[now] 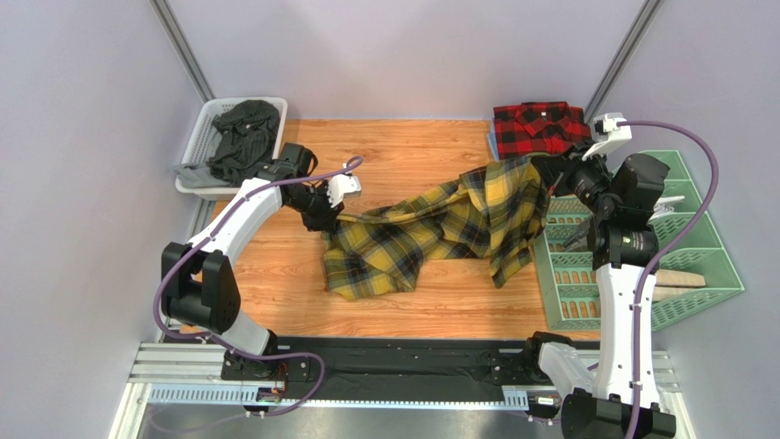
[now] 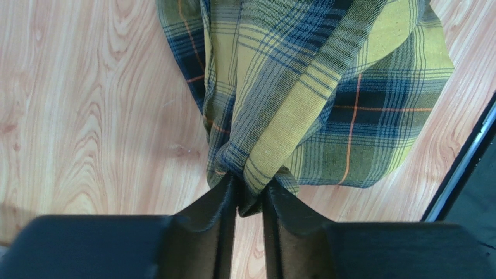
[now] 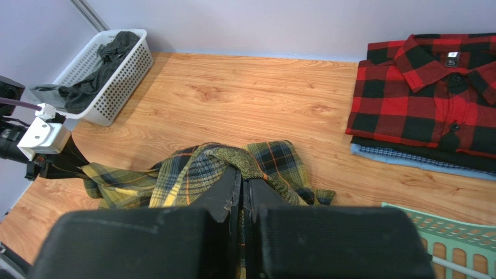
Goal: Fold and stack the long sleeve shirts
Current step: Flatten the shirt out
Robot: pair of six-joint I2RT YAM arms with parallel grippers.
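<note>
Left gripper (image 2: 249, 186): fingers nearly together, a narrow slit between them filled by a gathered fold of the yellow shirt (image 1: 439, 229); fold pinched at the fingertips.
Right gripper (image 3: 243, 177): fingers pressed together, clamped on a bunched edge of the same shirt at the very tips.
Yellow shirt, position: strung across the middle of the wooden table (image 1: 412, 146) between the two grippers, left end low near the left gripper, right end raised at the right gripper, beside the green crate.
Yellow shirt, condition: unfolded, crumpled, sagging in the middle; lower folds resting on the wood towards the near left.
Red shirt (image 1: 538, 126): folded flat at the far right corner of the table, collar and buttons up, on top of a small stack; below it a dark layer and a light blue layer (image 3: 407, 157).
Distance, shirts: red stack just beyond the raised end of the yellow shirt; contact not discernible from above, apart in the right wrist view.
White basket (image 1: 197, 137): far left corner, holding dark grey garments (image 1: 240, 137), one piece hanging over the near rim.
Green crate (image 1: 696, 247): right edge of the table, behind the right arm; contents partly hidden.
</note>
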